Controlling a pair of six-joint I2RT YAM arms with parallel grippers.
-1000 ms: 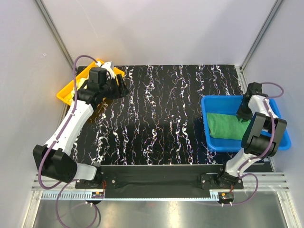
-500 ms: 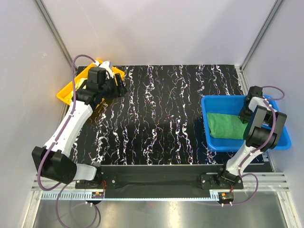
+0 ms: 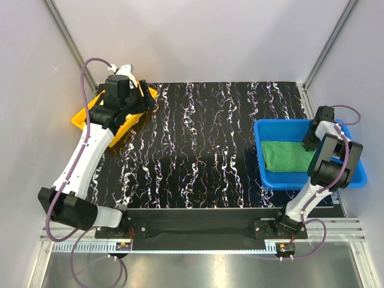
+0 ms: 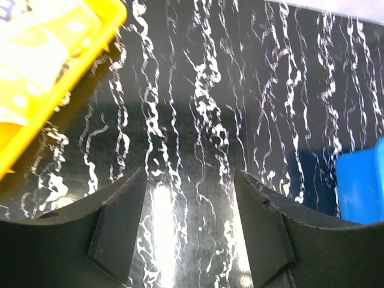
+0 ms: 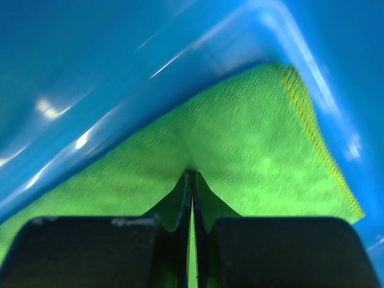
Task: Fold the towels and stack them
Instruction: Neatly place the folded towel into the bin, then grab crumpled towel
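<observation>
Fingers [image 5: 282, 252] of the right gripper [image 5: 191, 177] are squeezed tight together. Their tips push down into the green towel [image 5: 258, 150] and seem to pinch a little bit of it. That towel lies flat in the blue bin [image 3: 360, 175], which sits on the right side of the table. The gripper is at the far right end of the towel, close to the bin wall.

On the other side, the left gripper [image 4: 189, 228] is wide open. Its two fingers [image 4: 117, 231] hold nothing. They hang over the bare table, just beside the yellow tray [image 3: 84, 120]. The tray sits at the far left corner of the table. A yellow towel with white shapes [image 4: 42, 48] lies inside the tray, up and to the left of the open fingers and not touching them. Something white with blue marks peeks in at the very corner of that view, but I cannot tell what it is.

The table [image 3: 198, 138] is black and shiny, with wiggly white lines all over it. Pale grey walls [image 3: 198, 36] stand around it on three sides.
</observation>
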